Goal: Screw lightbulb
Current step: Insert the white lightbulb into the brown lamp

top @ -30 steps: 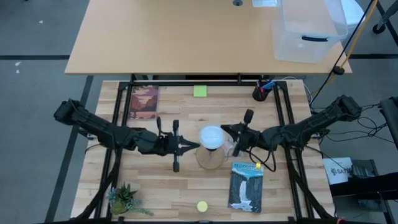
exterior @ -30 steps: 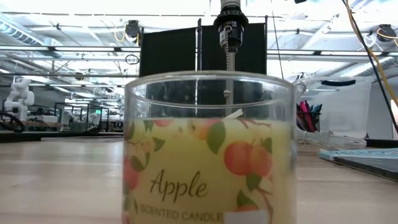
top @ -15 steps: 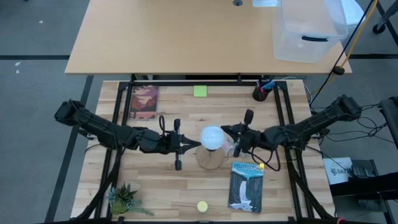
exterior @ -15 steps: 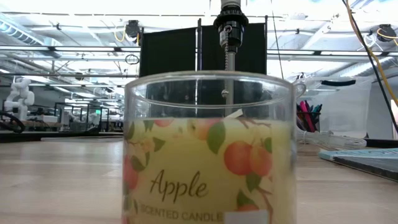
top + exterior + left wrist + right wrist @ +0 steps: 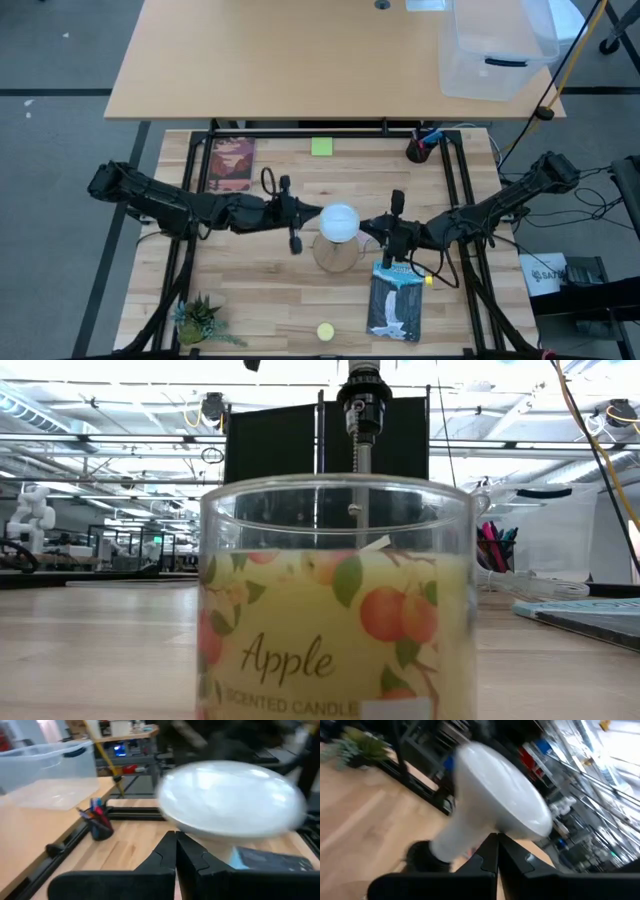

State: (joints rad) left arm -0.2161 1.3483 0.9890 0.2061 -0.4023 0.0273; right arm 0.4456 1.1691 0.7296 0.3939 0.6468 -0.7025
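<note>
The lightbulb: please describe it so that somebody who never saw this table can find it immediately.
On the light wooden table, look at its middle, between the tips of the two dark arms. There the white frosted lightbulb stands with its round globe up, above a round wooden base. The only other round thing nearby, the small yellow candle at the near edge, is in a glass jar and much smaller.

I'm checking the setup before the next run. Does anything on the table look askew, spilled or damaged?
Nothing stands out. The lightbulb stands on its wooden base mid-table, with the shut left gripper and shut right gripper on either side. The books, plant and candle look undisturbed; no spills show.
</note>
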